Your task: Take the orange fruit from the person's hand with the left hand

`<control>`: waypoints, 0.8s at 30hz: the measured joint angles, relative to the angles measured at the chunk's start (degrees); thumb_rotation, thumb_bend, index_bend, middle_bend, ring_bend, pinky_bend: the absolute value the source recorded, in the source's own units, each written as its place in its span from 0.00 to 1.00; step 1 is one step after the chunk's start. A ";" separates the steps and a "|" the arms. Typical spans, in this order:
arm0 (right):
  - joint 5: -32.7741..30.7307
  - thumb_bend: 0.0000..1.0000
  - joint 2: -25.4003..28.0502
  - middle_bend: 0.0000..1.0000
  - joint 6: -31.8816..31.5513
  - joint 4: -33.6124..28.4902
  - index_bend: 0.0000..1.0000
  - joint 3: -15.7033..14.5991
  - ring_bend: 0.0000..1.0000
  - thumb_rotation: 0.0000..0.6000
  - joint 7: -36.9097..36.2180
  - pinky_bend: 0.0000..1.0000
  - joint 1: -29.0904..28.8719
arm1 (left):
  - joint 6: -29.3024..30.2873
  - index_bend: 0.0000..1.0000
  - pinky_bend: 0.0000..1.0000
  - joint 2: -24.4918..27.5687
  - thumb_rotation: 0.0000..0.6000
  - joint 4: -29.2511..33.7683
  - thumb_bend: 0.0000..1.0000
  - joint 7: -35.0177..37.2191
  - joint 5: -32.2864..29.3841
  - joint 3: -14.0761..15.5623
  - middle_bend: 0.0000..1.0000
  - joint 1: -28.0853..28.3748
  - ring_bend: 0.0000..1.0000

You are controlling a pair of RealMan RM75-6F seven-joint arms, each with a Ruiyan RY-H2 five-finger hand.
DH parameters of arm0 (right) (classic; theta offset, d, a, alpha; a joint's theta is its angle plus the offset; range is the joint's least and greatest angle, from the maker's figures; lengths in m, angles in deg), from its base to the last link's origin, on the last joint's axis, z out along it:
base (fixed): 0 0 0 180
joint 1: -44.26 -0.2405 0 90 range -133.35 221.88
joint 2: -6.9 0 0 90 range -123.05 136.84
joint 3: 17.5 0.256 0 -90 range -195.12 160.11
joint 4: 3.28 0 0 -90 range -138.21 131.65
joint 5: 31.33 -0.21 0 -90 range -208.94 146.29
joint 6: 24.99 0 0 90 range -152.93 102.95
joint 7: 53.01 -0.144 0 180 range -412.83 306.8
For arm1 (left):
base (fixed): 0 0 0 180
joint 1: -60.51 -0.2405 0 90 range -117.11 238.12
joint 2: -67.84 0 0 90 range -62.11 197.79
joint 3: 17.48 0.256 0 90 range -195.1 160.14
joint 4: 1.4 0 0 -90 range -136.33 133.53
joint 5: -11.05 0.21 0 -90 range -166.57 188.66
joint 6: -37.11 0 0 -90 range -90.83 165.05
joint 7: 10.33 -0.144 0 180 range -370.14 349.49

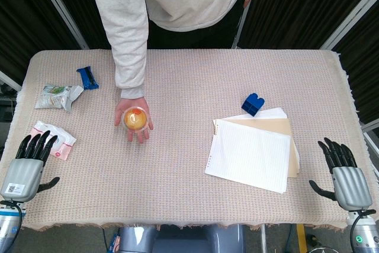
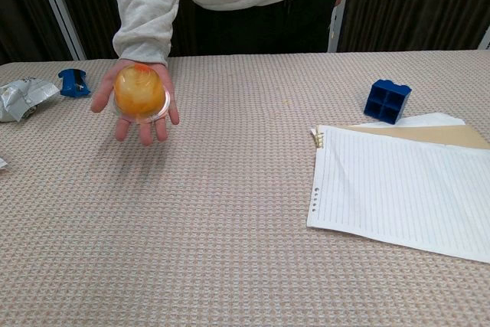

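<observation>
our left hand (image 1: 26, 164) rests spread and empty; we reach toward one o'clock, cup the orange fruit (image 1: 135, 118) off the person's hand (image 1: 134, 121) from above, and close gently.

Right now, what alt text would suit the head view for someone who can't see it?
A person's hand holds out an orange fruit above a cloth-covered table. The robot's left hand and right hand rest open at the near corners.
</observation>
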 measured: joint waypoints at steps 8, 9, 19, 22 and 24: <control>0.00 0.14 0.01 0.00 0.05 -0.04 0.05 -0.01 0.00 1.00 -0.08 0.00 -0.01 | -0.11 0.00 0.00 0.07 1.00 0.06 0.13 -0.03 0.01 0.00 0.00 -0.02 0.00; 0.01 0.14 0.00 0.00 0.05 -0.06 0.05 -0.01 0.00 1.00 -0.09 0.00 -0.02 | -0.12 0.00 0.00 0.09 1.00 0.10 0.13 0.00 0.01 0.01 0.00 -0.03 0.00; -0.34 0.14 -0.14 0.00 0.47 -0.20 0.05 0.09 0.00 1.00 0.32 0.00 -0.20 | -1.31 0.00 0.00 0.52 1.00 0.09 0.13 0.11 -0.11 0.19 0.00 0.34 0.00; -0.48 0.14 -0.14 0.00 0.57 -0.23 0.05 0.12 0.00 1.00 0.37 0.00 -0.22 | -1.82 0.00 0.00 0.80 1.00 0.22 0.13 -0.02 -0.16 0.18 0.00 0.61 0.00; -0.61 0.14 -0.12 0.00 0.64 -0.21 0.05 0.14 0.00 1.00 0.33 0.00 -0.22 | -2.45 0.00 0.00 1.12 1.00 0.65 0.13 -0.44 -0.31 0.03 0.00 1.02 0.00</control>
